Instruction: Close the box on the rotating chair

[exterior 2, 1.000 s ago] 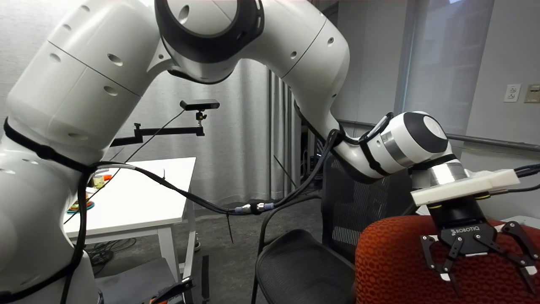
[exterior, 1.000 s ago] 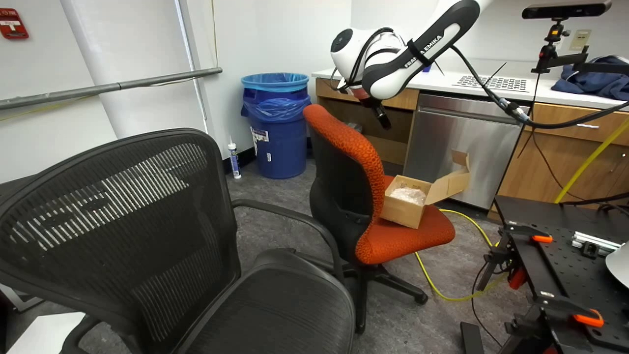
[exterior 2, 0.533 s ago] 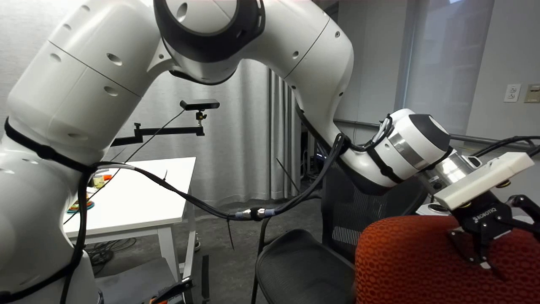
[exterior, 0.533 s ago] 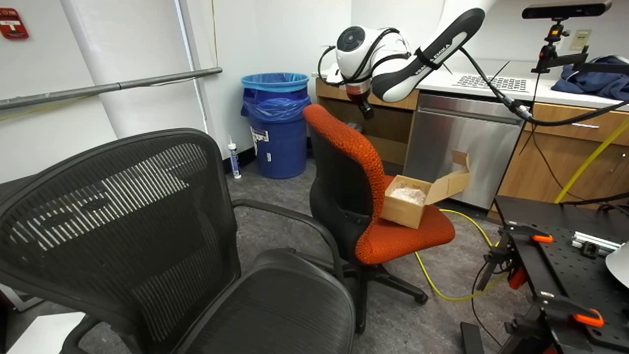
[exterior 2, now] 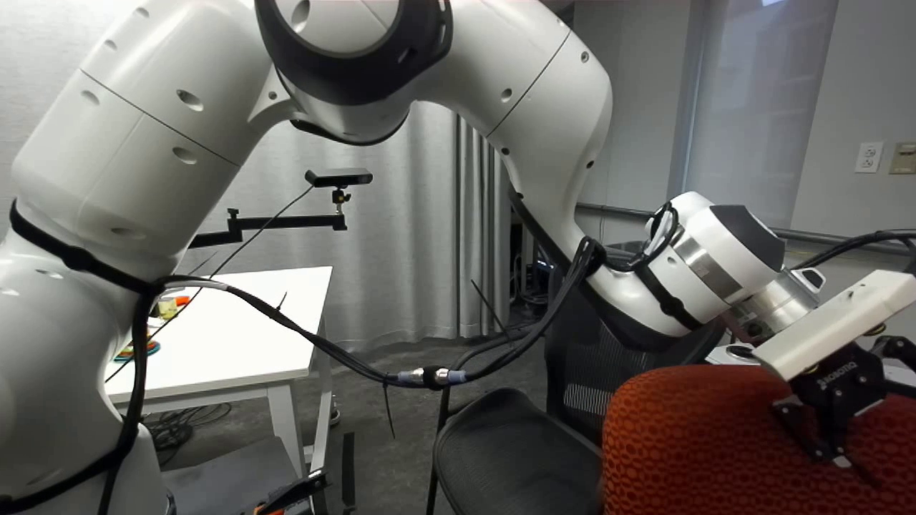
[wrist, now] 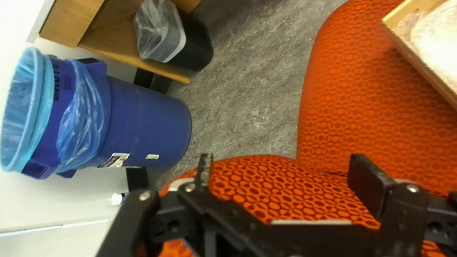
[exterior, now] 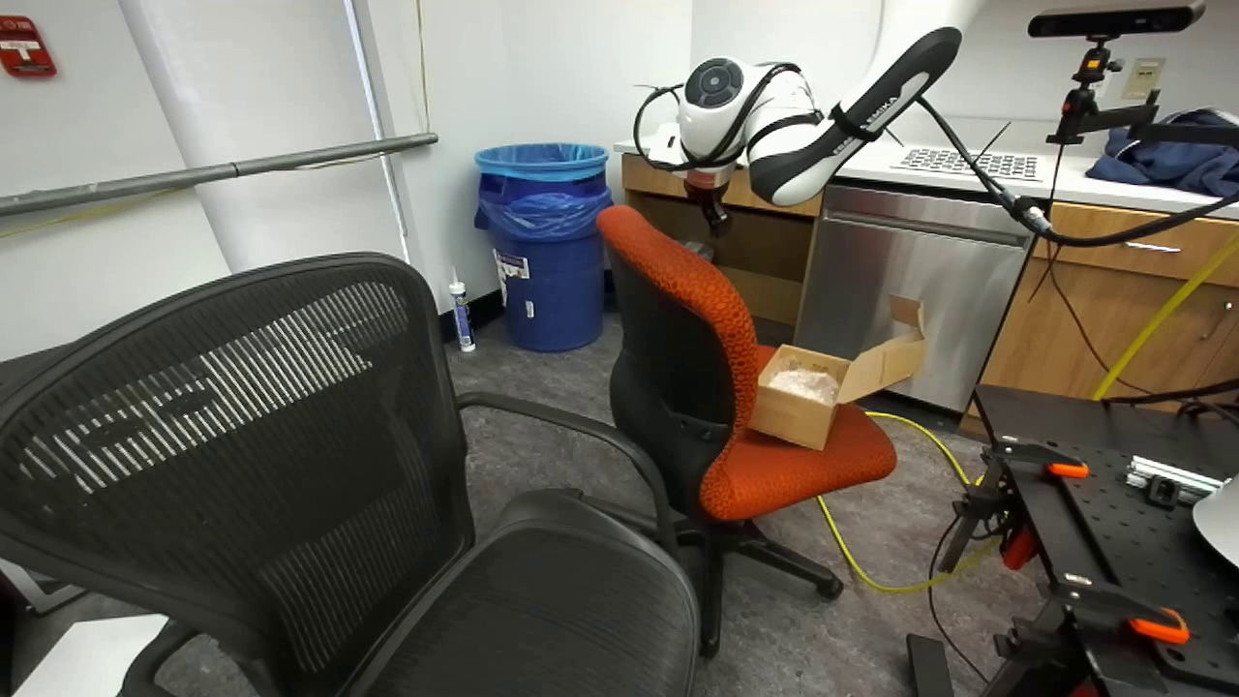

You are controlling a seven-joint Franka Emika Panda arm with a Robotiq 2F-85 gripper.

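Note:
The tan cardboard box (exterior: 796,418) sits on the seat of the orange-red rotating chair (exterior: 813,476). Its lid flap (exterior: 883,370) stands up and leans outward; clear packing material shows inside. In the wrist view only a corner of the box (wrist: 419,62) shows at top right. The chair (wrist: 342,117) fills much of that view, and its backrest (exterior 2: 680,436) shows in an exterior view where the box is hidden. My gripper (wrist: 284,175) is open and empty, near the backrest's top, apart from the box. It also shows beyond the backrest in an exterior view (exterior: 718,223).
A black mesh chair (exterior: 542,590) stands beside the rotating chair. A blue bin (exterior: 552,281) and a counter with a dishwasher (exterior: 900,281) stand behind. A black table (exterior: 1113,523) with clamps is at the right. A small lined bin (wrist: 192,44) shows in the wrist view.
My wrist has rotated, so the gripper now points more obliquely; in an exterior view it has shifted right and its far finger leaves the frame. The box and chairs have not moved.

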